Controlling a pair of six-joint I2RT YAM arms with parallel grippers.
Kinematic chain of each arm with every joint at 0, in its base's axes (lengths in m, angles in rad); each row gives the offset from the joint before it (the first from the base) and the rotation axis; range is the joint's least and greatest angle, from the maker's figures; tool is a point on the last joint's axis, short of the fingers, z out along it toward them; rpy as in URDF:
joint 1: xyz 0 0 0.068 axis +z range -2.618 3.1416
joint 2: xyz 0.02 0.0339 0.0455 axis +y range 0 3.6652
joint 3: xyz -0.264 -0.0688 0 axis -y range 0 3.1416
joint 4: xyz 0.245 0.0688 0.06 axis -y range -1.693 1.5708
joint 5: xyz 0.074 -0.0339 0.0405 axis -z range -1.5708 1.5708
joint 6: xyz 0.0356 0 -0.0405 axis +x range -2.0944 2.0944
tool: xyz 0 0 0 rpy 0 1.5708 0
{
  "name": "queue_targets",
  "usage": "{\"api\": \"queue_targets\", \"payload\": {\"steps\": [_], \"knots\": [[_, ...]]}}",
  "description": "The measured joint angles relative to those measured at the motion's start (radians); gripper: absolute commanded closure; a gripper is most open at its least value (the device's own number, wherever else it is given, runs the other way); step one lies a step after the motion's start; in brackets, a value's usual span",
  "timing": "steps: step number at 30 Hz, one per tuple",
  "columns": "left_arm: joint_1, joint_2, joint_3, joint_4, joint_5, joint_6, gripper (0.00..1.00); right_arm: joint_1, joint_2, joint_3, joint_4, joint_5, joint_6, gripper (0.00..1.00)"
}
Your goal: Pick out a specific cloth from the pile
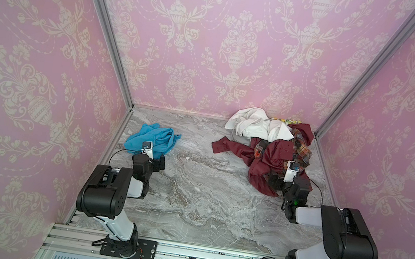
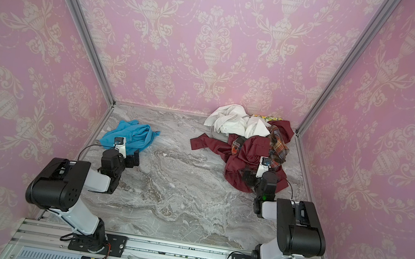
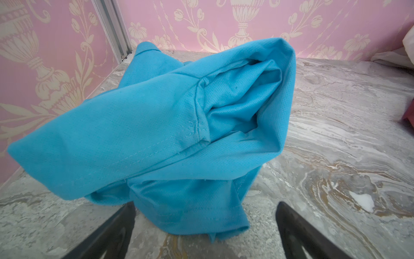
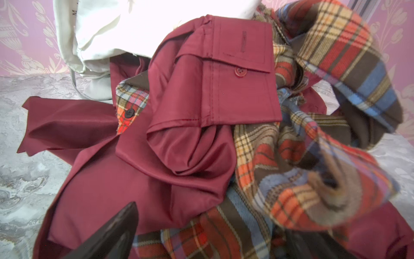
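Note:
The turquoise-blue cloth [image 1: 153, 137] [image 2: 129, 134] lies crumpled on the marble table at the back left, well apart from the pile [image 1: 269, 142] [image 2: 249, 142] at the back right. In the left wrist view my left gripper [image 3: 206, 204] stands open, one finger on each side of the cloth's [image 3: 168, 116] near hem, not touching it. My right gripper [image 4: 212, 219] is open low over the pile, with the maroon shirt [image 4: 179, 134] and the plaid shirt [image 4: 313, 157] lying between its fingers. A plaid fold partly hides one finger.
A white garment [image 1: 255, 125] and a bit of yellow floral fabric [image 1: 286, 121] top the pile against the back wall. Pink patterned walls with metal corner posts [image 1: 105, 21] close three sides. The marble table [image 1: 205, 191] ends at the aluminium rail [image 1: 208, 257] in front.

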Motion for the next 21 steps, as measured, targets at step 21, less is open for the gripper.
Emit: {"api": "queue_targets", "payload": {"steps": [21], "knots": [[-0.001,0.000,0.000,0.008,-0.019,0.003,0.01,0.000,0.000,0.001,-0.008,-0.045,-0.019,0.00]]}}
